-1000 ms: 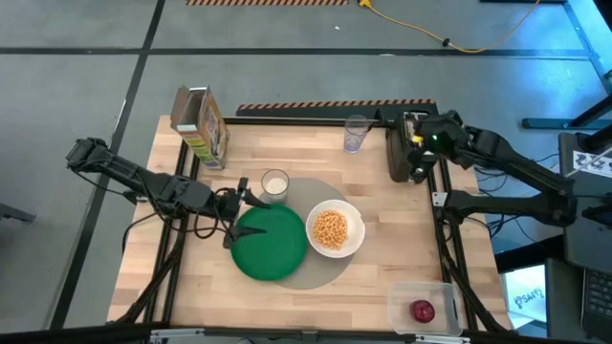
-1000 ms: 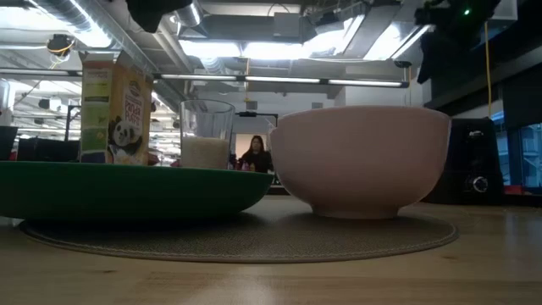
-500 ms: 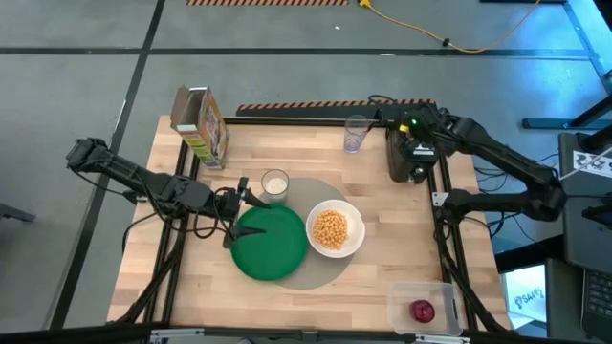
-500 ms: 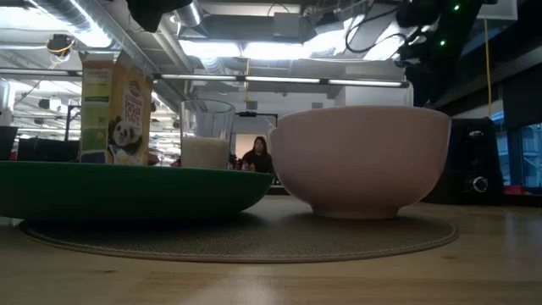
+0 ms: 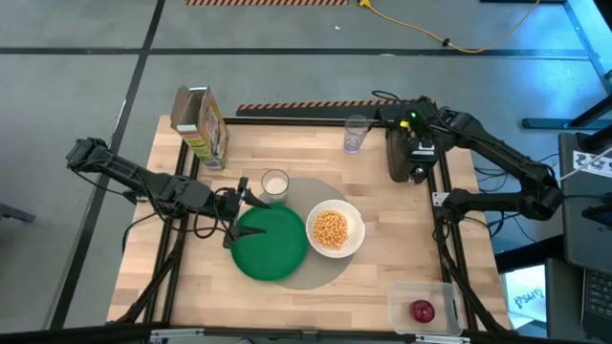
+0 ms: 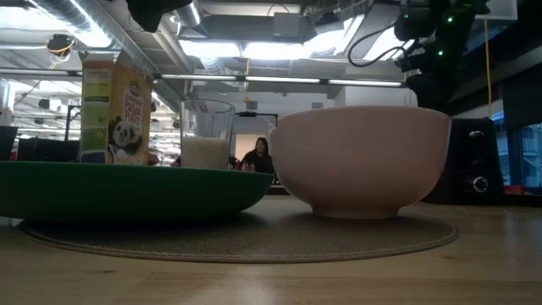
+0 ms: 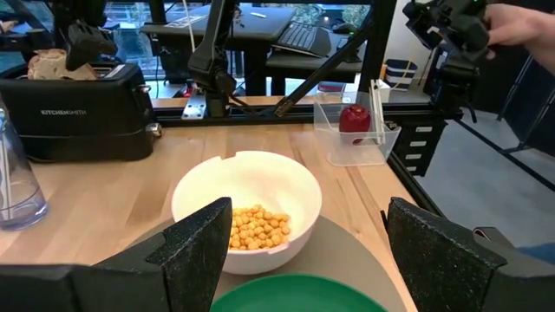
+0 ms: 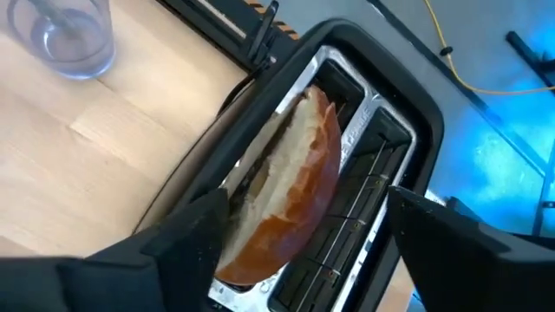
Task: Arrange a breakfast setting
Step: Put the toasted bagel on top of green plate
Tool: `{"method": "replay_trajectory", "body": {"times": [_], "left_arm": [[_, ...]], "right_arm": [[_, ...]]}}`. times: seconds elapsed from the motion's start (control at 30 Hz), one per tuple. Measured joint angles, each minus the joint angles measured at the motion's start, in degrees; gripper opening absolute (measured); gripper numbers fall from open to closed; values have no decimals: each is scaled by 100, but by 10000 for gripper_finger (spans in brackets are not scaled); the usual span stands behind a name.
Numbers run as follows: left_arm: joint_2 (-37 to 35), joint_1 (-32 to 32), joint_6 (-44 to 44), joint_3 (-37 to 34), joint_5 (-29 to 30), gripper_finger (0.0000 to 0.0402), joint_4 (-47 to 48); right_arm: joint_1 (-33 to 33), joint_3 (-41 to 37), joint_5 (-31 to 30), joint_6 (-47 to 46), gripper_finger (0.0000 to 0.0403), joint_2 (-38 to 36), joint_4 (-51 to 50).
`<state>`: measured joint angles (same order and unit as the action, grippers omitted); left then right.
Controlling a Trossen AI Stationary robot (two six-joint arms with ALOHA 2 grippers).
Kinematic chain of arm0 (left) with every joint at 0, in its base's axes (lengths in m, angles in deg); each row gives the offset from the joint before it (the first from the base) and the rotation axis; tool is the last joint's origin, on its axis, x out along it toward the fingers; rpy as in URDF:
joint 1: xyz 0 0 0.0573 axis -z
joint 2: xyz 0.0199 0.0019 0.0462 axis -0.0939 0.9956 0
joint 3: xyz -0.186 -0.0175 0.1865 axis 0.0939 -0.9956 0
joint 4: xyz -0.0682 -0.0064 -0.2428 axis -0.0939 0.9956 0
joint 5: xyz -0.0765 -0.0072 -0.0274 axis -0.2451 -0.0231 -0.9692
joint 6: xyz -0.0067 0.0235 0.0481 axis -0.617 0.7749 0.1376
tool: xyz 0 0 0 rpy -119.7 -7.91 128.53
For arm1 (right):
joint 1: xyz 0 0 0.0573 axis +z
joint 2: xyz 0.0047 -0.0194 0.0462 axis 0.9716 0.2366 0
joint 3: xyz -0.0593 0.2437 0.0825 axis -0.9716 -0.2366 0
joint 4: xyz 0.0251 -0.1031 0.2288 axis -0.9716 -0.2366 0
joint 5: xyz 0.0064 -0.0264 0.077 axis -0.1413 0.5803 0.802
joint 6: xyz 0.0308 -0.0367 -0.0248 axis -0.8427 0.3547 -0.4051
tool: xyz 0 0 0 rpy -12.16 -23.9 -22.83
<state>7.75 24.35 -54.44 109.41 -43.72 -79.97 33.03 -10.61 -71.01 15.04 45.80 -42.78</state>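
The round green plate point(image 5: 271, 242) and the white bowl point(image 5: 332, 230) of cereal rest on the round grey mat point(image 5: 320, 272). The small milk glass point(image 5: 274, 183) stands at the mat's far edge. The pale bagel point(image 8: 290, 186) stands on edge in a slot of the black toaster point(image 5: 406, 158) at the far right. My right gripper point(image 8: 303, 230) is open above the toaster, one finger on either side of the bagel. My left gripper point(image 5: 232, 218) is open at the plate's left rim. The red apple point(image 5: 422, 311) lies in a clear tub. The spoon is out of view.
A cereal box point(image 5: 201, 124) stands at the far left and an empty glass point(image 5: 356, 134) at the far edge beside the toaster. The clear tub point(image 5: 421, 304) sits at the near right corner. A person point(image 6: 257, 157) is in the room behind, and a hand point(image 7: 520, 26) shows past the table.
My right gripper has swung from the toaster's right side toward the table's far edge and stands over the toaster's slots, its arm turned about. The left arm and the things on the mat have kept still.
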Motion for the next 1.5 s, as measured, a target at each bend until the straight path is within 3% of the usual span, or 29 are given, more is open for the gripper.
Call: {"method": "replay_trajectory", "body": {"times": [0.23,1.0,1.5], "left_arm": [[0,0,0,0,0,292,2],[0,0,0,0,0,292,-3],[0,0,0,0,0,292,-5]], "right_arm": [[10,-356,69,22,257,0,32],[11,-359,-61,175,140,0,390],[13,-359,-115,213,124,-15,394]]}}
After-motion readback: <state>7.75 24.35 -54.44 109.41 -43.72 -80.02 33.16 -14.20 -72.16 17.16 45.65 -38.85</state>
